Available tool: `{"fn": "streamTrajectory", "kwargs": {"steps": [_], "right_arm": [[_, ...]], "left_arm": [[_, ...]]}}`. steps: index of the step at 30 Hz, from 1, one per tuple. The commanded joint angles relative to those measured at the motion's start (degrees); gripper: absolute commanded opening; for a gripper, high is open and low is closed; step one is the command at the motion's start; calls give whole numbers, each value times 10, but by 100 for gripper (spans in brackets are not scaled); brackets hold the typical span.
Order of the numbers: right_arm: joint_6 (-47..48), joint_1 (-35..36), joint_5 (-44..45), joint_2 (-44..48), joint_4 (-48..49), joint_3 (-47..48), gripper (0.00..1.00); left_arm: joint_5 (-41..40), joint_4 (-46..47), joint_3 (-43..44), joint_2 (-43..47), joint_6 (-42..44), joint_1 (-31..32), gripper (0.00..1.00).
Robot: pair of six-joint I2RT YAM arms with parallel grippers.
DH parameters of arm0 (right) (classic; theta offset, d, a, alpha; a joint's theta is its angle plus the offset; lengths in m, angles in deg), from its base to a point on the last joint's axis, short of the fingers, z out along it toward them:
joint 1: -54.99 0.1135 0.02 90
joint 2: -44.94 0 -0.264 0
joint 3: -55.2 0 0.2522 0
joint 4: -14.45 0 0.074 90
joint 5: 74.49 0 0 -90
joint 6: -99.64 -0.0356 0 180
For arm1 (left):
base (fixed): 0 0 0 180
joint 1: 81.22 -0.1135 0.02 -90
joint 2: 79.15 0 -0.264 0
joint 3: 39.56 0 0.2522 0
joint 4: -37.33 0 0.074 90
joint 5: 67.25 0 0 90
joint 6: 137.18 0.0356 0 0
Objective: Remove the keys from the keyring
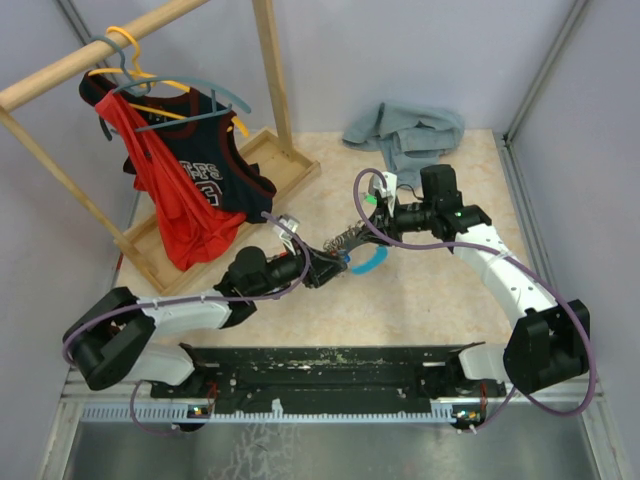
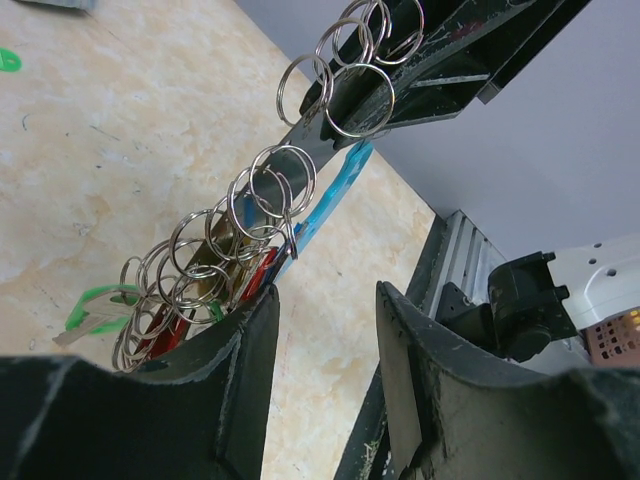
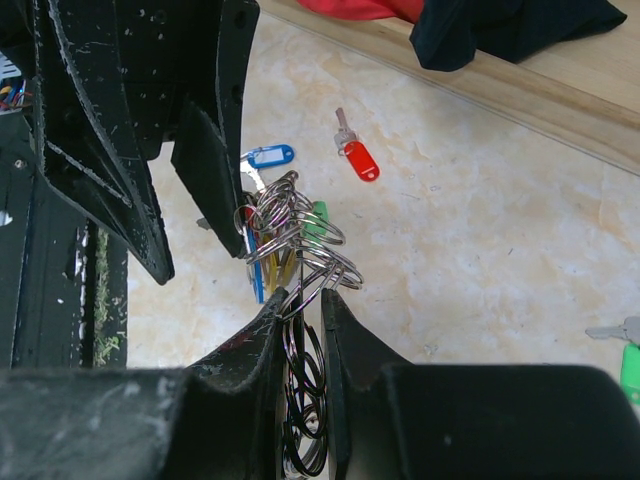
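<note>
Here, pinches the keyring [image 3: 290,215] in the right claw [image 3: 302,300], fingers nearly together with the wire loops squeezed between them. Holds it as a long chain of linked silver loops, strung in the air above the counter [image 1: 400,300] from that claw toward the left claw [image 2: 325,295]. Carries the keys [image 2: 165,325] in a bunch at the far end of the chain (red, green and pale blue tags among them), right against the outer side of one left finger [image 2: 235,370]. Shows the left claw about half open, with bare counter visible through the gap and nothing between the fingers; cannot tell whether that finger touches the bunch. Shows a red-tagged key [image 3: 352,153] lying loose on the counter beyond the bunch, apart from it, and a blue-tagged key [image 3: 265,158] just beside the left claw (loose or on the chain, cannot tell). Has a wooden rack [image 1: 268,70] at the back left, with a red top [image 1: 180,225] and a dark jersey [image 1: 225,175] hung on it, and a grey cloth [image 1: 405,130] crumpled at the back of the counter.
</note>
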State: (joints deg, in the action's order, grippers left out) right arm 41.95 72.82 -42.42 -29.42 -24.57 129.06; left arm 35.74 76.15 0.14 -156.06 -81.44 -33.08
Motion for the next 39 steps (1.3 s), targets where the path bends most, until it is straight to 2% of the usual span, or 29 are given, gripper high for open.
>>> {"fn": "streamTrajectory", "kwargs": {"steps": [1, 9, 15, 20, 22, 24, 35, 39], "right_arm": [[-10, -2, -31, 5, 29, 25, 0], [-11, -2, -30, 5, 29, 25, 0], [-11, -2, -30, 4, 29, 25, 0], [-11, -2, -35, 4, 28, 25, 0], [-10, -2, -36, 4, 28, 25, 0], [-11, -2, -36, 3, 28, 25, 0], [-9, -2, -43, -3, 24, 27, 0], [-7, -2, -45, -2, 23, 28, 0]], "left_arm": [[-6, 24, 23, -14, -15, 1, 49], [-33, 1, 44, -16, -31, 1, 56], [-21, 39, 32, -8, -39, -1, 58], [9, 47, 32, -10, -53, -18, 55], [22, 62, 26, -11, -66, -28, 47], [28, 69, 23, -10, -71, -35, 44], [64, 40, 26, 20, -34, -58, 44], [67, -15, 29, 45, 25, -63, 44]]}}
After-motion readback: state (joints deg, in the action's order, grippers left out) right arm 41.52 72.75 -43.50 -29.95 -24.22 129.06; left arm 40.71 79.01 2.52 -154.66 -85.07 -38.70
